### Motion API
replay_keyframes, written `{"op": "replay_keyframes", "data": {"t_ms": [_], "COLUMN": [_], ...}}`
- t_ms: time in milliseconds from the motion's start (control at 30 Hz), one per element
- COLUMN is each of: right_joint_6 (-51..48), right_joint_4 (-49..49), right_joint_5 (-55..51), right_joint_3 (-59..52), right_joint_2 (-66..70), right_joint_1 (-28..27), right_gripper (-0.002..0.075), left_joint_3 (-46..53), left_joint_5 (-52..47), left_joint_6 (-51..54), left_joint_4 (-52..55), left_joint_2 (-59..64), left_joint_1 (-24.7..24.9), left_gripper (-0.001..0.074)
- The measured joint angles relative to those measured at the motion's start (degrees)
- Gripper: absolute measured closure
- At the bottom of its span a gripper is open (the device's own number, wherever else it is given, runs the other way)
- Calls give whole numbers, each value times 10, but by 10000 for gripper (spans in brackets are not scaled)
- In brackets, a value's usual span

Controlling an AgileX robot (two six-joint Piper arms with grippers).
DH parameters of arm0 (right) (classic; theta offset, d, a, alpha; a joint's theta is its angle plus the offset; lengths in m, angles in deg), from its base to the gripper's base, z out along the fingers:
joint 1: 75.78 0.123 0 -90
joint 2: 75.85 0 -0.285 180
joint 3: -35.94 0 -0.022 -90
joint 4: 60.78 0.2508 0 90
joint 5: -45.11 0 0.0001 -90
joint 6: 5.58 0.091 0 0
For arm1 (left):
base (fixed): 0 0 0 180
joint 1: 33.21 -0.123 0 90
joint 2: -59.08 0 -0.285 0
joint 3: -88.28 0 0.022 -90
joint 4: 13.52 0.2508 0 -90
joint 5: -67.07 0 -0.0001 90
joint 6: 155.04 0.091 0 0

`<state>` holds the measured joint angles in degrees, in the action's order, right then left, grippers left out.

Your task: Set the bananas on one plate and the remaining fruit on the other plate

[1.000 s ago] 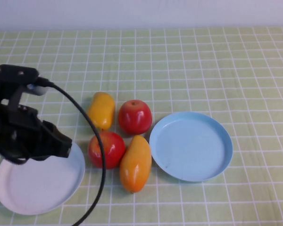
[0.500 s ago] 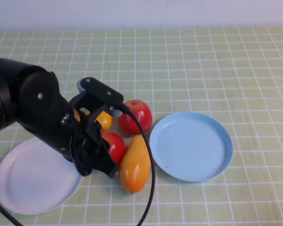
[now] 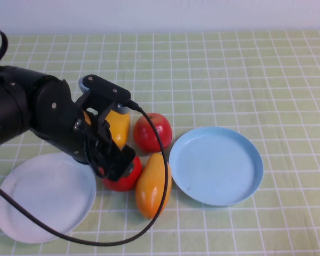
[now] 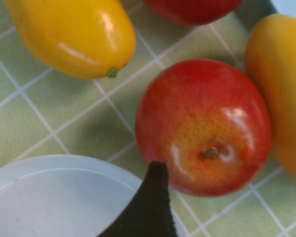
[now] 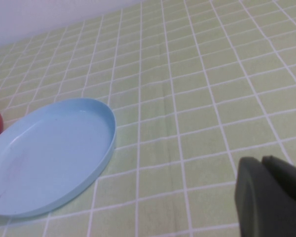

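Observation:
My left gripper (image 3: 114, 162) hangs right over the near red apple (image 3: 122, 180), whose lower edge shows under the arm. In the left wrist view this apple (image 4: 204, 126) fills the middle, and one dark finger (image 4: 150, 207) stands beside it over the white plate's rim (image 4: 49, 197); the gripper is open. The other apple (image 3: 153, 132) lies behind. One mango (image 3: 118, 127) is partly hidden by the arm; the other (image 3: 153, 184) lies beside the light blue plate (image 3: 216, 165). The white plate (image 3: 42, 197) is at the near left. My right gripper (image 5: 269, 197) is shut, over bare cloth.
A green checked cloth (image 3: 245, 74) covers the table. The left arm's black cable (image 3: 149, 208) loops over the near mango and in front of the white plate. Both plates hold nothing.
My left arm has swung right from above the white plate to the fruit cluster and now covers the near apple. The fruits and plates have not moved.

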<state>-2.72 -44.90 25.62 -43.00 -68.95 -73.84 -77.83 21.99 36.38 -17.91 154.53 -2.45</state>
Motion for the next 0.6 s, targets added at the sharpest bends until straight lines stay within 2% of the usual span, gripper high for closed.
{"op": "replay_keyframes", "data": {"t_ms": [200,600], "right_joint_6": [0,0], "right_joint_4": [0,0], "right_joint_5": [0,-3], "right_joint_3": [0,0], "right_joint_2": [0,0], "right_joint_1": [0,0], "right_gripper": [742,742], "left_joint_3": [0,0], "left_joint_5": [21,32], "left_joint_6": [0,0], "left_joint_4": [0,-18], "left_joint_2": [32,34], "left_joint_1": [-19,-20], "left_gripper": [67,67]}}
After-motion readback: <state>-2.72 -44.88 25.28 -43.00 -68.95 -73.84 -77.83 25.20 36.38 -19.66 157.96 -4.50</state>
